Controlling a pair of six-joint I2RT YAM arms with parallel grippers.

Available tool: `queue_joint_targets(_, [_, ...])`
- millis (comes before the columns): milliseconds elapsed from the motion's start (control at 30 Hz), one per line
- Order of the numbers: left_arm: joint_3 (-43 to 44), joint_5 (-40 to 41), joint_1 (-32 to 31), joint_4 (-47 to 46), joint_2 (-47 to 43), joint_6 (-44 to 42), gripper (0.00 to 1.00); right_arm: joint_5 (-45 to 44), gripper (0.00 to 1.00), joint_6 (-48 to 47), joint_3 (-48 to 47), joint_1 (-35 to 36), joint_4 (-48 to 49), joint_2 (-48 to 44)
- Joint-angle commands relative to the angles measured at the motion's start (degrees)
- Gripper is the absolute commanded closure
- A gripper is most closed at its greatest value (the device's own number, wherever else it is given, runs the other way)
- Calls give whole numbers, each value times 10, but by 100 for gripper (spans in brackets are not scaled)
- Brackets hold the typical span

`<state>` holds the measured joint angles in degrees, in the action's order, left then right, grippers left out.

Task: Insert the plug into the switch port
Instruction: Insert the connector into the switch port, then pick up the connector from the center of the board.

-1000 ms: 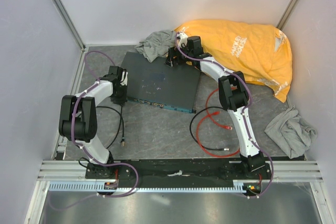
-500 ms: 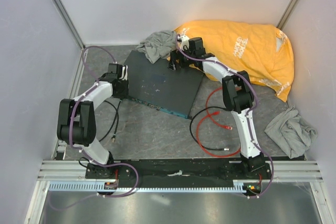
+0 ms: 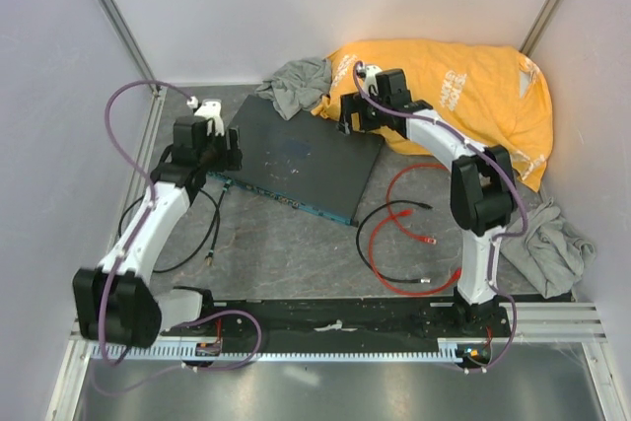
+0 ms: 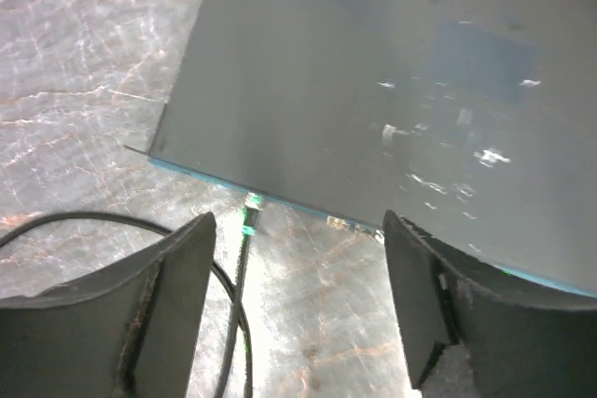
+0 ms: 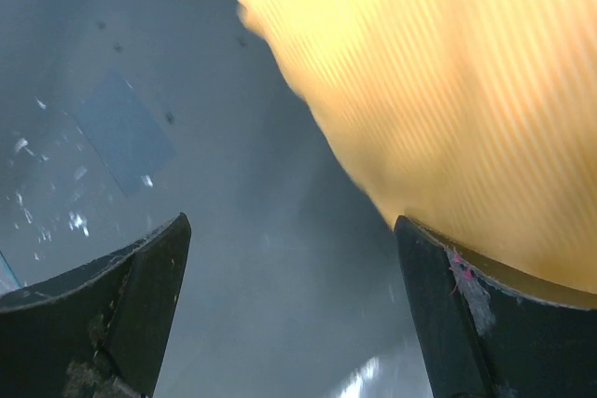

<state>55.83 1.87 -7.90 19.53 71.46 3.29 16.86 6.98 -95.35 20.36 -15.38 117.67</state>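
white-and-black jointed left arm (image 3: 153, 214): wearing white shells over black joints | matching right arm (image 3: 434, 133): showing likewise | thin purple cables (image 3: 109, 110): trailing along both | matte black wedge-shaped fingers (image 4: 159, 314): tapering

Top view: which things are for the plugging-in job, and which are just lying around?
For the job: plug on the left black cable; dark grey switch box; its blue-green port edge.
Just lying about: yellow cloth; back grey rag; right grey rag; red cable; middle black cable.

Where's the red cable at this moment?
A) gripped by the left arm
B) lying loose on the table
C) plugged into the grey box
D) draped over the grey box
B: the red cable lies looped on the table beside the box, its plug free.
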Motion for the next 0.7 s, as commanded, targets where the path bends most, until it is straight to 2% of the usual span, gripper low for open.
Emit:
queue_joint_targets(0, [-34,-56,-1,27,-125,39,16,-95,2,43,83,-4,-15,-110])
queue_joint_targets(100, [-70,-57,-1,29,-215,53,8,-165,2,80,175,-6,-32,-180])
queue_joint_targets(200, [-114,-58,-1,13,-301,66,4,-221,2,129,240,-15,-62,-243])
queue_joint_targets(300, [-151,-66,-3,2,-368,71,4,-267,2,167,299,-25,-96,-303])
queue_joint_targets(467, [-163,-32,-47,19,-409,58,5,-338,3,238,386,-49,-155,-389])
queue_joint_targets(600, [-166,-20,-73,28,-435,51,7,-333,20,306,474,-94,-156,-437])
queue_joint_targets(667, [-165,-1,-84,31,-442,50,7,-316,26,337,489,-113,-149,-447])
